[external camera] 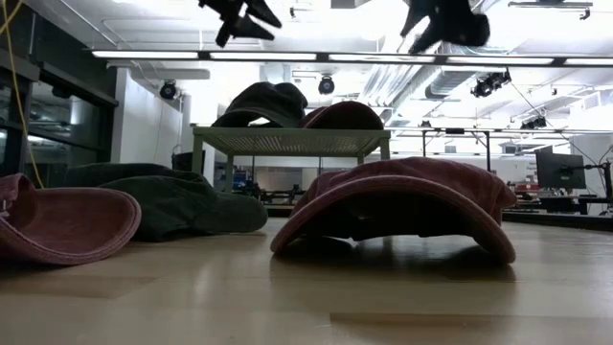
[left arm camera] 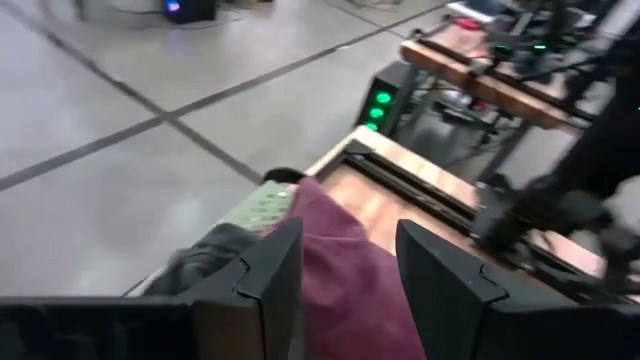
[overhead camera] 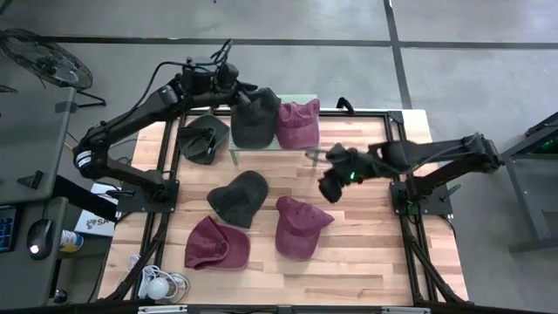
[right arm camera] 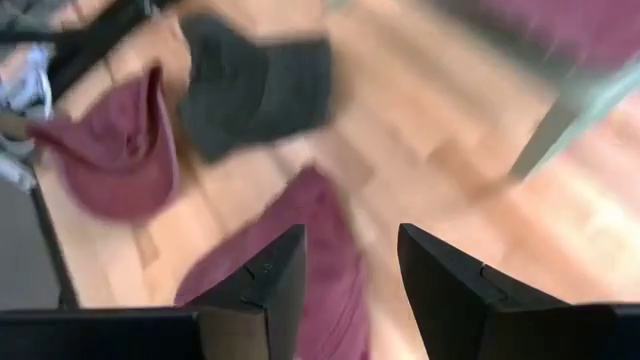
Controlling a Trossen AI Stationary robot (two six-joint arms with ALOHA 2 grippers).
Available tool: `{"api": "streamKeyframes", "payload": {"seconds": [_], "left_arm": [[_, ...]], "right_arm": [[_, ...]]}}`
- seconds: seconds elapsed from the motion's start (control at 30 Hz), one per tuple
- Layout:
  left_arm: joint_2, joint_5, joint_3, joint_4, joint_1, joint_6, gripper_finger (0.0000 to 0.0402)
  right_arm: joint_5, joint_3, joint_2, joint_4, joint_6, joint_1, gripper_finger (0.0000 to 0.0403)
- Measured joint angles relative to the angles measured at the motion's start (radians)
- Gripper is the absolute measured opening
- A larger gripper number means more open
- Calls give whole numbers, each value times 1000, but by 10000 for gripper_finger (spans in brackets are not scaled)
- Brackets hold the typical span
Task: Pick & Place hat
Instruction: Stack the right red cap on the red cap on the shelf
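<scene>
A raised green shelf (overhead camera: pixel 301 150) at the far side carries a dark hat (overhead camera: pixel 255 118) and a maroon hat (overhead camera: pixel 298 123), both resting on its top (external camera: pixel 287 142). My left gripper (overhead camera: pixel 241 89) is open above the far edge of the dark hat and touches nothing; its wrist view shows the maroon hat (left arm camera: pixel 345 275) beyond the gap between the fingers (left arm camera: pixel 350 250). My right gripper (overhead camera: pixel 330 189) hangs open in the air to the right of the table's middle, above a maroon hat (overhead camera: pixel 301 226) that lies on the wood (right arm camera: pixel 335 285).
More hats lie on the table: a dark one (overhead camera: pixel 205 137) left of the shelf, a dark one (overhead camera: pixel 237 197) at mid-table and a maroon one (overhead camera: pixel 216 243) near the front. Black frame rails (overhead camera: pixel 410 218) run along both sides. Bare wood (overhead camera: pixel 366 253) lies front right.
</scene>
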Motion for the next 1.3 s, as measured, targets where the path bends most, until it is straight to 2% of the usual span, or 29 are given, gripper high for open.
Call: {"api": "streamKeyframes", "payload": {"seconds": [0.2,0.33,0.6,0.7,0.93,1.07,1.3], "left_arm": [[-17,130,0,-14,0,-6,160],[-18,229,0,-18,0,2,160],[-18,376,0,-33,0,20,160],[-18,431,0,-40,0,24,160],[-19,532,0,-91,0,26,160],[-25,537,-1,-111,0,28,160],[-25,601,-1,-118,-1,28,160]], "right_arm": [[-89,-166,0,134,232,70,152],[-132,-283,0,300,303,95,152],[-70,-510,0,609,446,91,152],[-54,-568,0,708,402,91,152],[-69,-635,3,728,197,57,152],[-126,-658,4,813,111,13,152],[-257,-659,38,868,86,-64,152]]}}
